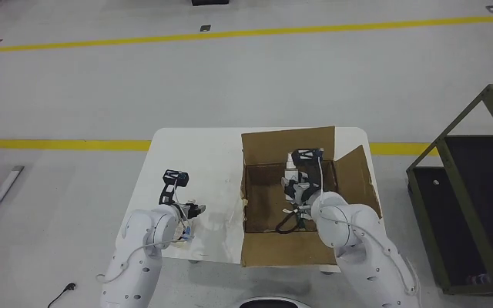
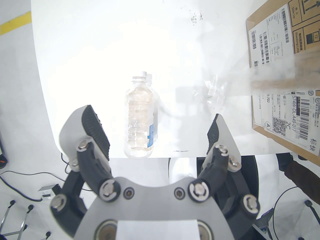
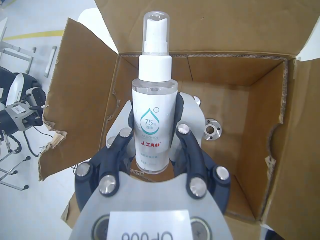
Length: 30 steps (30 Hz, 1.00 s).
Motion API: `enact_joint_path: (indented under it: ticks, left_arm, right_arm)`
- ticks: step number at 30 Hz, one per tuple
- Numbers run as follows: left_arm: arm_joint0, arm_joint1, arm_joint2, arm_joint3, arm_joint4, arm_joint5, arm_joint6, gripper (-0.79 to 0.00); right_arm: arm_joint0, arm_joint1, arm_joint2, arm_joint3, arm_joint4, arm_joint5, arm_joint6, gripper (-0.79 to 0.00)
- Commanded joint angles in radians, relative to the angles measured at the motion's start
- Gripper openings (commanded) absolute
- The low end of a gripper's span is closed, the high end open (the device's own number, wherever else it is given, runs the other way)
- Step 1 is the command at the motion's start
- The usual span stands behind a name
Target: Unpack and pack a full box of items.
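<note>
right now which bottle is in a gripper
The spray bottle with the white pump, clamped in the right gripper over the box. The clear bottle rests free on the table.

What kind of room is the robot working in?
Probably a workshop or robot test hall: the bare floor has yellow lines painted on it, and a metal frame cart stands near the white table.
</note>
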Motion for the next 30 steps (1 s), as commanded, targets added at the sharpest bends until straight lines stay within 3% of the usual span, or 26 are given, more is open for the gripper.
enact_joint_path:
  ticks: [1,8,16,30]
  left_arm:
    - [0.000,0.000,0.000,0.000,0.000,0.000,0.000,0.000]
    - [0.000,0.000,0.000,0.000,0.000,0.000,0.000,0.000]
    - [0.000,0.000,0.000,0.000,0.000,0.000,0.000,0.000]
    - [0.000,0.000,0.000,0.000,0.000,0.000,0.000,0.000]
  right_arm:
    - [0.000,0.000,0.000,0.000,0.000,0.000,0.000,-0.785]
    - [-0.030,0.009,0.095,-0.145,0.050,-0.075,-0.062,-0.785]
    - [-0.145,0.032,0.388,-0.376,0.170,-0.119,-0.021,-0.785]
    - [-0.411,0.056,0.839,-0.440,0.188,-0.171,0.101,-0.785]
